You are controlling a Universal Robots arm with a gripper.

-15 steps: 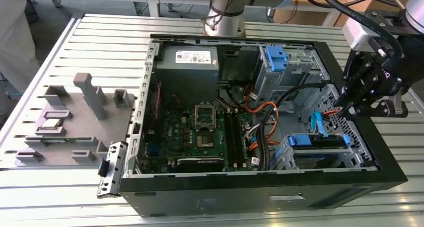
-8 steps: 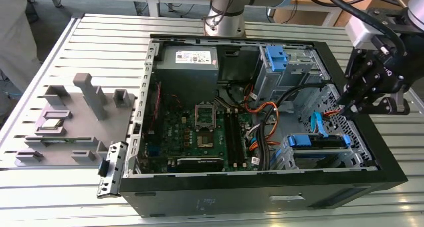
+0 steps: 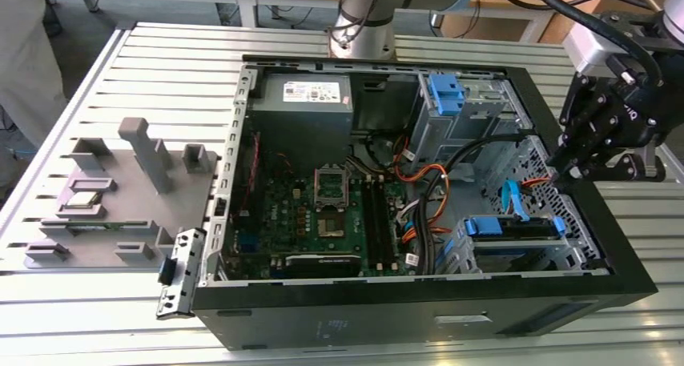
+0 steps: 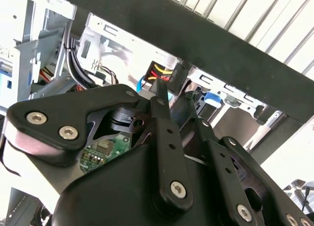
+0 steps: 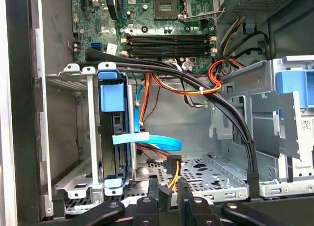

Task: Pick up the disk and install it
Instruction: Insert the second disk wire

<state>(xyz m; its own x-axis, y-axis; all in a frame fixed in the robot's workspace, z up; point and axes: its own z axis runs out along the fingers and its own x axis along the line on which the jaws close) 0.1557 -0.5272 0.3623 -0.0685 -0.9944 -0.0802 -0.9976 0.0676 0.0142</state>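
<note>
Cables (image 5: pixel 230 118) crowd the bay where the disk (image 5: pixel 115 138) sits; the end effector (image 5: pixel 169 199), nearly closed and holding one by its connector, could snag another while reaching in.

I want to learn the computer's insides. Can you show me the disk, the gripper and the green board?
disk (image 5: pixel 109 138): first wrist view, its edge in the cage.
gripper (image 5: pixel 170 194): first wrist view, between the fingertips.
green board (image 3: pixel 320 214): exterior view, its middle.
</note>
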